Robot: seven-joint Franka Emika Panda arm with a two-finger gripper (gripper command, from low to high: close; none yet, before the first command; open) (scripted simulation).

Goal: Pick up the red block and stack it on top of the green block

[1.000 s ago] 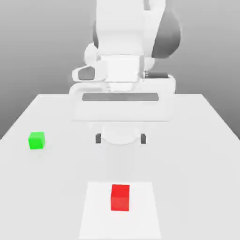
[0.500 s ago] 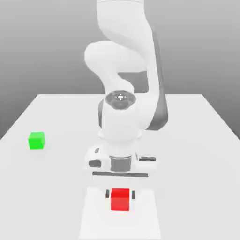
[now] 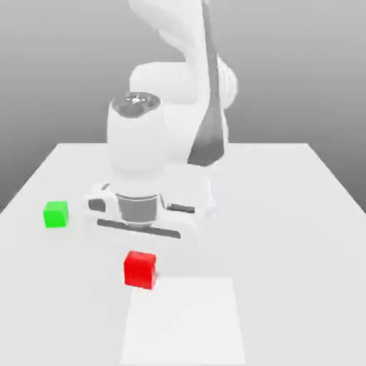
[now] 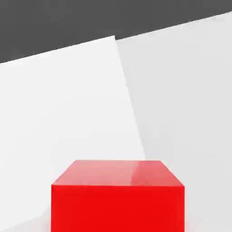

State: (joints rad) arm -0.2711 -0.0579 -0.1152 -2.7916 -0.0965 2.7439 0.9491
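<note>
The red block (image 3: 139, 269) (image 4: 118, 199) hangs just under the white hand, a little above the table, to the left of where it lay in the exterior view. My gripper (image 3: 141, 254) is shut on the red block, holding it by its sides. The green block (image 3: 56, 214) rests on the table at the exterior view's left, farther back than the held block and apart from it, with nothing on top of it.
A lighter white square patch (image 3: 183, 322) (image 4: 63, 113) lies flat on the white table (image 3: 286, 214) near the front edge, now bare. The arm's body rises behind the hand over the table's middle.
The hand came down over the red block on the patch and shut on it. It has since lifted the block and carried it toward the exterior view's left, off the patch.
</note>
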